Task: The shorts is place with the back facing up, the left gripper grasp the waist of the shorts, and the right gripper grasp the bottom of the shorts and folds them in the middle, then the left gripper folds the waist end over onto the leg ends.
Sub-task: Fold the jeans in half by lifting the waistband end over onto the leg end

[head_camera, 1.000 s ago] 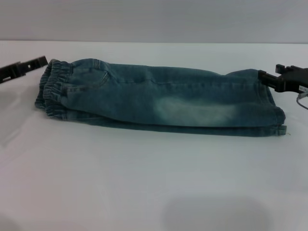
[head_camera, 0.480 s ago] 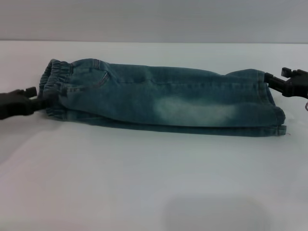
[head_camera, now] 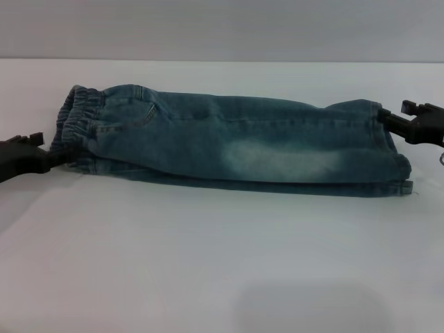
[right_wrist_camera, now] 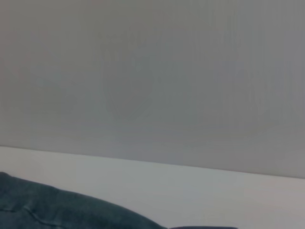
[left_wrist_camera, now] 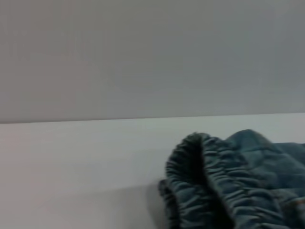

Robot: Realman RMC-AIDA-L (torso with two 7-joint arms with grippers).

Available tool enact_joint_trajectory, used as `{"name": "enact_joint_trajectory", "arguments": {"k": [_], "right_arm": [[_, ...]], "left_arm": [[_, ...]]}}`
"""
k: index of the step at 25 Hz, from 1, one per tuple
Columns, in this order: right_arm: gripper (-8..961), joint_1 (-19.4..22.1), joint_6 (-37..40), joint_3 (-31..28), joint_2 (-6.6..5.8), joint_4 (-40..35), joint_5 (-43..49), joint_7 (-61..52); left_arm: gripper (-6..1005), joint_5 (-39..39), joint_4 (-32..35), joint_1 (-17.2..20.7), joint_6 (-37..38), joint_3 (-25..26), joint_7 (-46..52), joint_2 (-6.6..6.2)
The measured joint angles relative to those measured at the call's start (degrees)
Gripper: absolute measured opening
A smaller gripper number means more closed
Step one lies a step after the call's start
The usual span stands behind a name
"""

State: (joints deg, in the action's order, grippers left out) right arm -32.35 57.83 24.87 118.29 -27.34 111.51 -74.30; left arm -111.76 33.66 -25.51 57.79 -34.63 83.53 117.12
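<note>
The blue denim shorts (head_camera: 243, 139) lie folded lengthwise on the white table (head_camera: 208, 263). The elastic waist (head_camera: 76, 125) is at the left and the leg ends (head_camera: 395, 159) at the right. My left gripper (head_camera: 48, 148) sits low at the near corner of the waist, open, one finger touching the cloth. My right gripper (head_camera: 393, 111) is at the far corner of the leg ends, open, one fingertip against the hem. The left wrist view shows the gathered waist (left_wrist_camera: 205, 181) close up. Only a strip of denim (right_wrist_camera: 47, 210) appears in the right wrist view.
A plain grey wall (head_camera: 222, 28) stands behind the table's far edge. White tabletop stretches in front of the shorts to the near edge.
My left gripper has come from behind the waist's far corner forward and down to its near corner. The right gripper has backed off slightly to the right. The shorts have not moved.
</note>
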Motion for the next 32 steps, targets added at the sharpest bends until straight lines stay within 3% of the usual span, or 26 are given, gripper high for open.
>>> {"name": "enact_joint_trajectory", "arguments": {"k": [13, 32], "right_arm": [[574, 0.41, 1.98, 0.07, 0.05, 0.12, -0.99, -0.07], [574, 1.27, 2.29, 0.03, 0.09, 0.46, -2.79, 0.03]], "left_arm": [[846, -0.04, -3.14, -1.57, -2.66, -0.54, -0.22, -0.35], [844, 0.40, -3.34, -2.36, -4.29, -2.35, -0.30, 0.35]]}}
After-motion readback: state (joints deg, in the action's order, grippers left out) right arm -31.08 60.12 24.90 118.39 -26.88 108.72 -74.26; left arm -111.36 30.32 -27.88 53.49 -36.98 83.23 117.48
